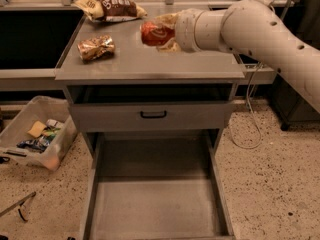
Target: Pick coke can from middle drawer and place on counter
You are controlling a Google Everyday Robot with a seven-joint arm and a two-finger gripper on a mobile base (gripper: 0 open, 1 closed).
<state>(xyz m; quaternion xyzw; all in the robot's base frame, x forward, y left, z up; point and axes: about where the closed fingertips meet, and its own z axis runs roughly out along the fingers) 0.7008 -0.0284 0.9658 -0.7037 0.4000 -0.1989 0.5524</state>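
Coke can is hanging sideways in clenched jaws, upper centre, over the desk; released like this, it is probably risking rolling off the edge.

1. Grips the coke can sideways in the gripper, fingers closed on it, above the counter, seemingly clear of the top.
2. Shows the middle drawer pulled out below.
3. Shows a gold-brown snack packet and a chip bag lying on the counter's left.

Robot lab — terrazzo floor, drawer cabinet — gripper above counter.
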